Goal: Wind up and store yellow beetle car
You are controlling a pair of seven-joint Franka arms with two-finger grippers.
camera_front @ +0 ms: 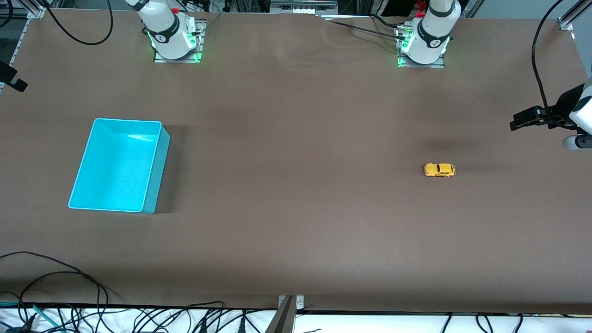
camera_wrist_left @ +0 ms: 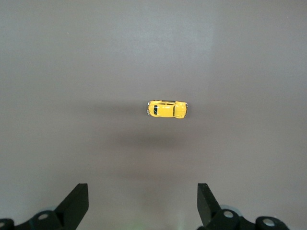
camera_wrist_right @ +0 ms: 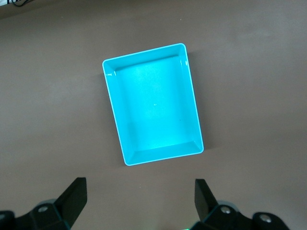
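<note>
The yellow beetle car (camera_front: 440, 170) sits on its wheels on the brown table (camera_front: 296, 231), toward the left arm's end and well apart from the turquoise bin (camera_front: 155, 173) at the right arm's end. The front view shows car and bin together, and the left gripper but only a bit of the right gripper. The left wrist view shows the left gripper (camera_wrist_left: 143, 203) up in the air over the table near the car, fingers spread wide, nothing between them. The right wrist view best shows the right gripper (camera_wrist_right: 140, 201) — equally spread, holding nothing — high over the table beside the bin, whose inside is bare.
</note>
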